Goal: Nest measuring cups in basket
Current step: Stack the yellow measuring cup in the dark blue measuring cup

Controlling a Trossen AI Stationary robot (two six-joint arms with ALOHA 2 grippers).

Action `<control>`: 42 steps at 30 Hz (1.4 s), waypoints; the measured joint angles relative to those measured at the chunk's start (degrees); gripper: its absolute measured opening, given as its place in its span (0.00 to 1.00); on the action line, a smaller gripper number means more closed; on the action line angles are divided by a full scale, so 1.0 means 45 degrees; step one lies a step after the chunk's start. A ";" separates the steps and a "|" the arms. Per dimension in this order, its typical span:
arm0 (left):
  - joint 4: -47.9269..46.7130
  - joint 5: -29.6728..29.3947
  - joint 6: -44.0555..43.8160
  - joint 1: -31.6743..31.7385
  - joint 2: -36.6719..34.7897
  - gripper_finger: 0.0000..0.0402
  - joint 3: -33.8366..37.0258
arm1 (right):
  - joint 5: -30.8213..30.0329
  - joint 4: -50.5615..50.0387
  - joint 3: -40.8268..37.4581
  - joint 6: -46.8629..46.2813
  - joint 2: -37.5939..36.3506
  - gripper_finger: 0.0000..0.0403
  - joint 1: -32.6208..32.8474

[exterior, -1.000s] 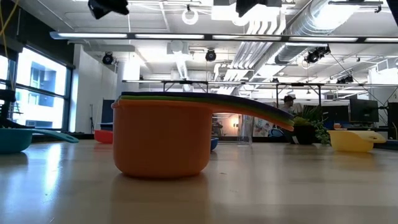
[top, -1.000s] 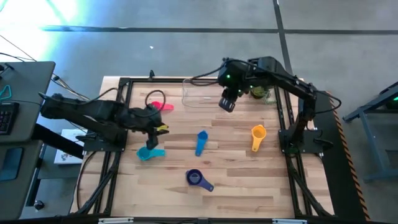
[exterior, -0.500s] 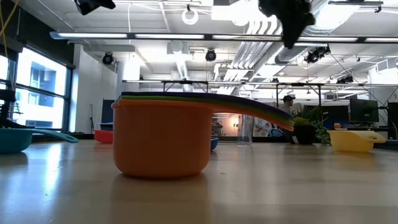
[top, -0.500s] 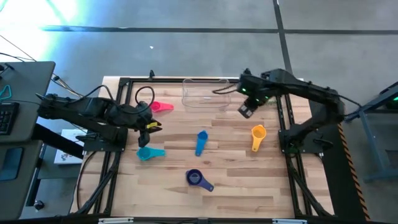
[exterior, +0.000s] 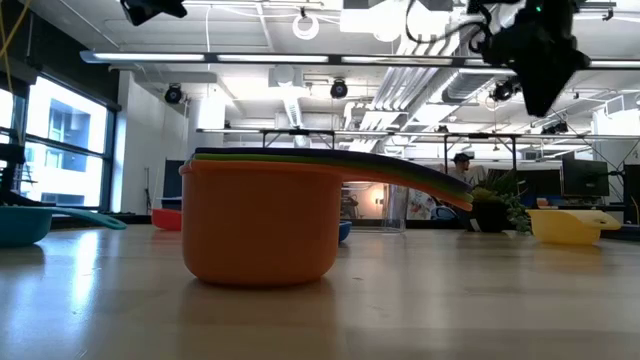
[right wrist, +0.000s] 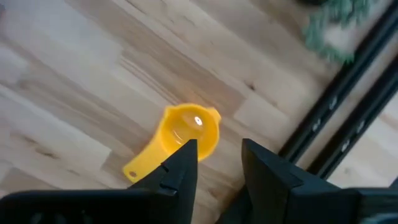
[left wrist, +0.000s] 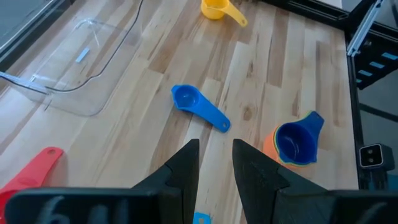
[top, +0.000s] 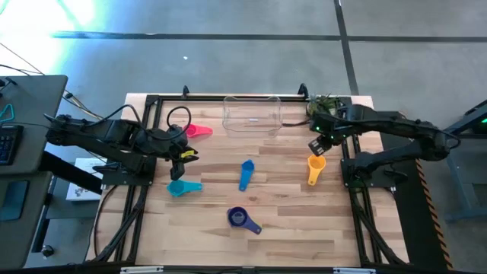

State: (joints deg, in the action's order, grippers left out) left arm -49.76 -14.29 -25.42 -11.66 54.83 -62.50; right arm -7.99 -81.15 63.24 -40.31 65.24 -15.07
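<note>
High view: right end effector (top: pixel 317 145) is hovering just above the yellow cup (top: pixel 315 167), fingers parted and holding nothing. Left end effector (top: pixel 185 154) is waiting, parted and unladen, between the pink cup (top: pixel 199 131) and teal cup (top: pixel 183 187). Clear basket (top: pixel 252 116) is sitting at the tabletop's (top: pixel 289 221) far edge.

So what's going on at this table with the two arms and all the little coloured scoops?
Two robot arms are sorting measuring cups into a clear basket, which looks empty so far. The right gripper hangs open just above the yellow cup. The left gripper waits open at the table's left side, between the pink cup and the teal cup. A blue cup lies mid-table, and a stack of nested cups sits nearer the front edge.
</note>
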 joint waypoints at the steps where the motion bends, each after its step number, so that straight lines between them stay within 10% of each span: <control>1: -0.0005 -0.0003 0.0003 0.0000 0.0003 0.22 0.0000 | 0.0062 0.0086 -0.0357 -0.0261 -0.0078 0.32 0.0000; 11: -0.0474 -0.1002 0.1204 0.0231 -0.0009 0.22 0.0000 | 0.1830 0.3843 -0.3208 -0.2767 -0.0168 0.49 0.0640; 22: -0.0216 -0.3781 0.3695 0.2646 -0.0114 0.22 0.0000 | 0.1882 0.5399 -0.3623 -0.4420 -0.0163 0.42 0.1994; 42: 0.0073 -0.1606 0.0792 0.5182 -0.0165 0.22 -0.0005 | 0.1496 0.5372 -0.3623 -0.5656 -0.0158 0.36 0.3065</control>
State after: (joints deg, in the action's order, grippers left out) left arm -49.43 -21.52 -21.86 11.66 54.08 -62.52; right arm -1.26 -56.98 46.94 -65.76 64.53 -1.28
